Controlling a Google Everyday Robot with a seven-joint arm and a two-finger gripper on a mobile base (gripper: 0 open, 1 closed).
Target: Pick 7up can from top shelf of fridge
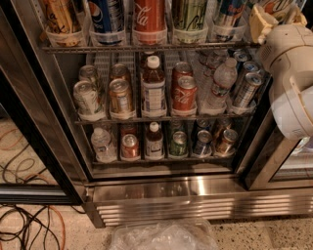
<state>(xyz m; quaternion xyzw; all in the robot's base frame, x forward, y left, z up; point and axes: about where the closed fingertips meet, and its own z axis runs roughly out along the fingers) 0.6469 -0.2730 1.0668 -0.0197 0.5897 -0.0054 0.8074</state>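
The fridge (161,195) stands open, its top shelf (146,48) a wire rack with clear cup holders holding upright cans. The 7up can (278,6), white with green script, sits at the far right end of that shelf, cut off by the top edge of the view. My gripper (279,20), cream-coloured, is at the can, with a part on each side of it. The white arm (293,83) comes down the right side. Left of the 7up can stand a blue-silver can (230,14), a green-yellow can (188,14) and a red Coca-Cola can (149,17).
Two lower wire racks (156,117) hold tilted cans and bottles. The dark-framed glass door (29,122) is swung open at left. Cables (29,224) lie on the floor at left. A clear plastic bag (161,237) lies in front of the base grille.
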